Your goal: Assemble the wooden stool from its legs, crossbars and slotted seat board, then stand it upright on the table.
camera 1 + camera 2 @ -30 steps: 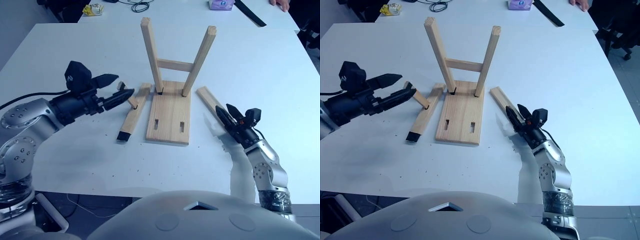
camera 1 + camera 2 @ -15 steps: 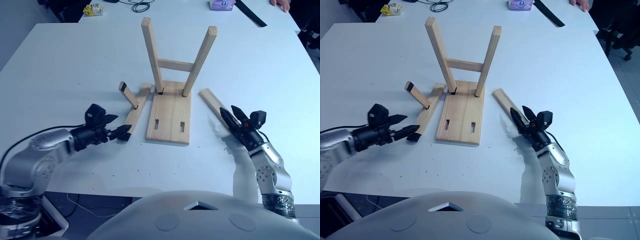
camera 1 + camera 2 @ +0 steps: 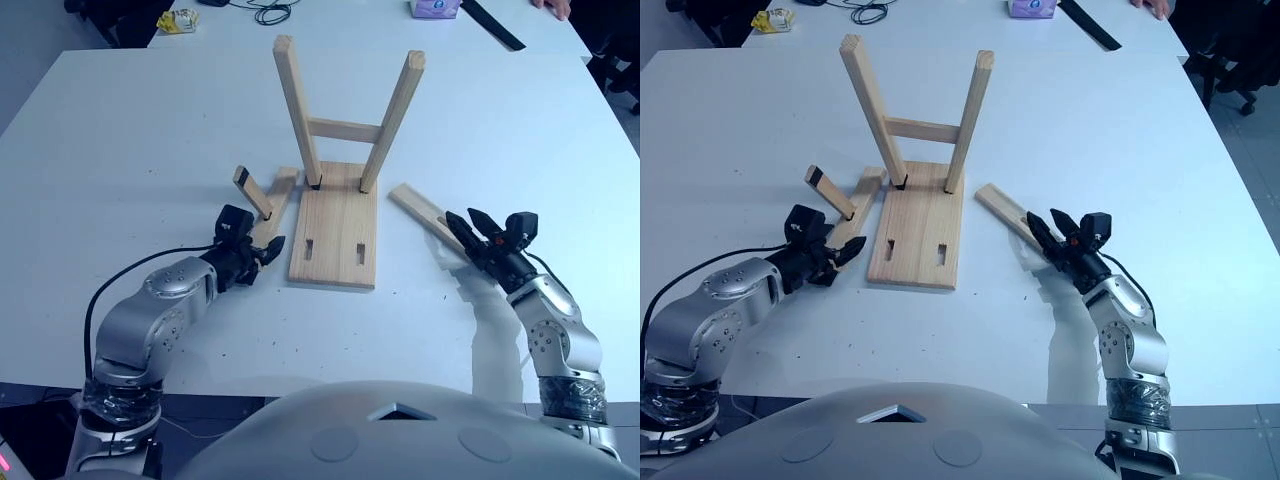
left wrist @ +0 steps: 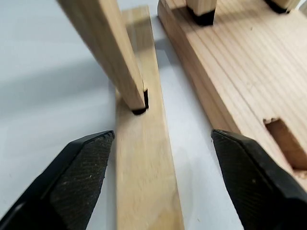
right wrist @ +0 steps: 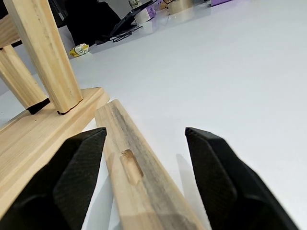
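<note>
The left hand (image 3: pixel 264 249) has its fingers spread apart, one on each side of the near end of a loose leg (image 3: pixel 282 190) carrying a short crossbar (image 3: pixel 254 193). The right hand (image 3: pixel 463 220) is likewise spread around a second leg (image 3: pixel 420 208), which runs to 10 o'clock. Between them the seat board (image 3: pixel 335 245) lies on the bench (image 3: pixel 130 130), with a two-leg frame (image 3: pixel 345 130) upright at its 12 o'clock end.

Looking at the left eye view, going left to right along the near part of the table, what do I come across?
left gripper → seat board → loose leg lying flat → right gripper
</note>
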### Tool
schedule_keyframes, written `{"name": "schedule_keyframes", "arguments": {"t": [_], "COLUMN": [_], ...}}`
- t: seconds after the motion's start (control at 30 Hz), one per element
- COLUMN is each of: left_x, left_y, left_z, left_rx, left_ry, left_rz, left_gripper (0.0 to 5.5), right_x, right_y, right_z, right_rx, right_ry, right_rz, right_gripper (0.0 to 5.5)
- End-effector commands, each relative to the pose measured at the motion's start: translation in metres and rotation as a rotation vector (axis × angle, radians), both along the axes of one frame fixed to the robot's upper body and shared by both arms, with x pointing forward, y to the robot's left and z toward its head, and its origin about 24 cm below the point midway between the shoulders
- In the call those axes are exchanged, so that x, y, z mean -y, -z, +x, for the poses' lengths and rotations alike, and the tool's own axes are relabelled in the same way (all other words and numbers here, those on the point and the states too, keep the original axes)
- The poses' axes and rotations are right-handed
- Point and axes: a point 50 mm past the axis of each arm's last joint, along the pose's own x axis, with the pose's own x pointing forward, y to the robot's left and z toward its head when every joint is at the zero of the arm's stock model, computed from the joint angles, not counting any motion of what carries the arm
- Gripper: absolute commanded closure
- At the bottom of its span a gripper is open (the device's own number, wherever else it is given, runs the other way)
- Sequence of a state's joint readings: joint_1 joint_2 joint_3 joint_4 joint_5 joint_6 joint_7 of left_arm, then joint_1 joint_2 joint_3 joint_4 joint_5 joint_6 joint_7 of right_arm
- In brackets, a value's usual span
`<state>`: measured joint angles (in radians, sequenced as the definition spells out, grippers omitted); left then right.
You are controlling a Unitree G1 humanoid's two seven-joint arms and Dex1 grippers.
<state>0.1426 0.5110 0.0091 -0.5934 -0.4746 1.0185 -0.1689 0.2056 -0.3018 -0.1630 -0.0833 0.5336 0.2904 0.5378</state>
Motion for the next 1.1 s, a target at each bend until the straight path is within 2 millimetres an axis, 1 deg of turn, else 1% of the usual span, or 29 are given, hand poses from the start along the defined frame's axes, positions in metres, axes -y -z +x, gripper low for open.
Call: {"name": "schedule_keyframes", "arguments": {"t": [0.03,0.2,0.33,0.43,0.47,0.53,0.63,0.7,0.8,0.93,1.03,1.1], "left_x": [-0.007,-0.012,-0.008,-0.003,-0.001,0.002,0.005,0.009,0.015,0.014,0.004,-0.001], "left_y": [0.008,0.016,0.021,0.022,0.021,0.02,0.022,0.025,0.025,0.022,0.015,0.007], "left_z": [-0.004,-0.009,-0.015,-0.016,-0.016,-0.016,-0.015,-0.017,-0.016,-0.011,0.0,0.009], "left_rx": [-0.025,-0.041,-0.053,-0.053,-0.052,-0.05,-0.058,-0.069,-0.069,-0.036,0.023,0.071], "left_ry": [-0.062,-0.106,-0.138,-0.162,-0.166,-0.177,-0.222,-0.239,-0.235,-0.242,-0.292,-0.318], "left_rz": [0.058,0.088,0.081,0.064,0.061,0.058,0.066,0.059,0.04,0.016,-0.018,-0.071], "left_gripper": [1.74,1.74,1.74,1.74,1.92,2.08,2.76,3.1,3.49,3.49,3.49,3.49], "right_x": [-0.005,-0.001,0.003,0.002,-0.001,-0.01,-0.018,-0.017,-0.008,-0.006,-0.009,-0.01], "right_y": [0.0,-0.031,-0.06,-0.078,-0.085,-0.099,-0.114,-0.116,-0.111,-0.111,-0.112,-0.113], "right_z": [-0.006,0.001,0.01,0.019,0.022,0.026,0.03,0.035,0.039,0.042,0.04,0.04], "right_rx": [-0.062,0.018,0.089,0.144,0.166,0.214,0.266,0.265,0.237,0.24,0.247,0.252], "right_ry": [-0.022,-0.053,-0.09,-0.114,-0.124,-0.15,-0.173,-0.177,-0.152,-0.178,-0.236,-0.256], "right_rz": [0.023,-0.007,-0.043,-0.052,-0.05,-0.043,-0.041,-0.061,-0.108,-0.123,-0.125,-0.129], "right_gripper": [2.47,2.47,2.47,2.47,2.47,2.47,2.47,2.47,2.47,2.47,2.47,2.47]}}
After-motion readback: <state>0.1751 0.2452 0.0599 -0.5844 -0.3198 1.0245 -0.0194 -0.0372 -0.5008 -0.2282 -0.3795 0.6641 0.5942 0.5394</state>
